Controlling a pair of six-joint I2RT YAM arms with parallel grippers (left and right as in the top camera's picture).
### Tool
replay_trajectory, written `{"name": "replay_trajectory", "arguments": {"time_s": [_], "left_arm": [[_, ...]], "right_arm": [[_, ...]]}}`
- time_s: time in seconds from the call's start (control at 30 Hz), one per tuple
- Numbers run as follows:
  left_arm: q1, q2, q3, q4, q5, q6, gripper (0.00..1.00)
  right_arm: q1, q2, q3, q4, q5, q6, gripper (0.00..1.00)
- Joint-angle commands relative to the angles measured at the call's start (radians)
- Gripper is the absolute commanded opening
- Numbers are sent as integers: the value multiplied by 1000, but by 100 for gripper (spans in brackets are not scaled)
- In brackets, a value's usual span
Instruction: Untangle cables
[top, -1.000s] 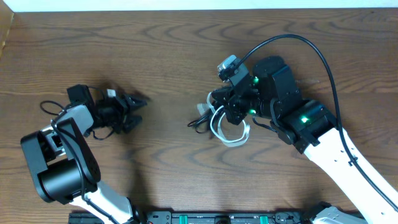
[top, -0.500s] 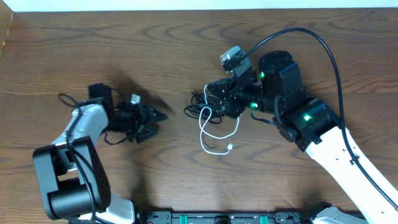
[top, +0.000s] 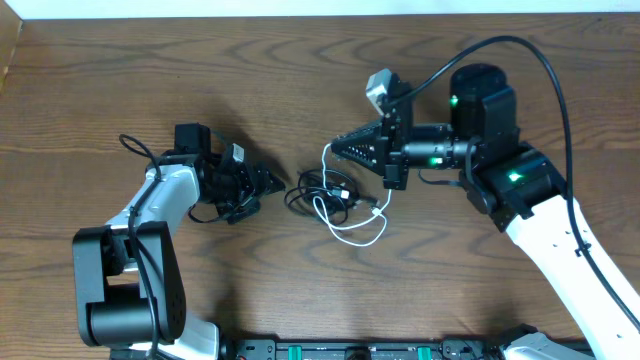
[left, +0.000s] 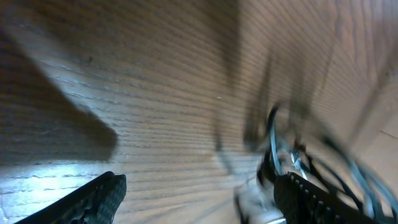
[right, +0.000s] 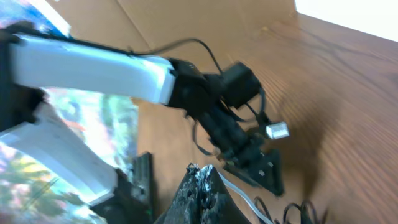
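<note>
step in hand, likely: left gripper (top: 266, 192) takes black strand while right anchors white. left jaws wide, empty, aimed at knot. right gripper (top: 336, 148) pinched shut on thin white cord (top: 325, 165). tangled bunch of thin black cords (top: 322, 195) hangs above dark wooden table (top: 200, 80) between grippers, just beside left fingertips. advice: grip outer black loop low, pull away from right. white cord's long axis runs from right tips toward robot base, then curls rightward.
</note>
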Motion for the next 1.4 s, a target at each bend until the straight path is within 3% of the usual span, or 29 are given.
{"name": "replay_trajectory", "arguments": {"time_s": [0.0,0.13,0.23,0.33,0.43,0.57,0.63,0.7,0.8,0.9,1.37], "left_arm": [[-1,0,-7,2,-42,-12,82],[-1,0,-7,17,-44,-13,81],[-2,0,-8,17,-66,-13,81],[-1,0,-8,23,-132,-13,81],[-2,0,-8,9,-203,-13,81],[-1,0,-8,-5,-249,-13,81],[-2,0,-8,-4,-251,-13,81],[-2,0,-8,-5,-251,-13,81],[-2,0,-8,-5,-251,-13,82],[-2,0,-10,-5,-251,-12,81],[-5,-5,9,-44,-239,11,81]], "right_arm": [[-39,-3,1,58,-120,176,1],[-74,0,1,260,-280,235,1],[-104,-1,1,309,-61,434,1],[-117,1,1,294,166,494,1],[-101,10,1,294,150,510,1],[-48,40,1,254,-164,241,1],[-24,56,1,155,-329,39,1],[2,76,1,-10,-351,-166,1],[38,113,1,-157,-150,-226,1],[77,167,1,-247,72,-138,1],[43,235,1,-804,683,-68,1]]}}
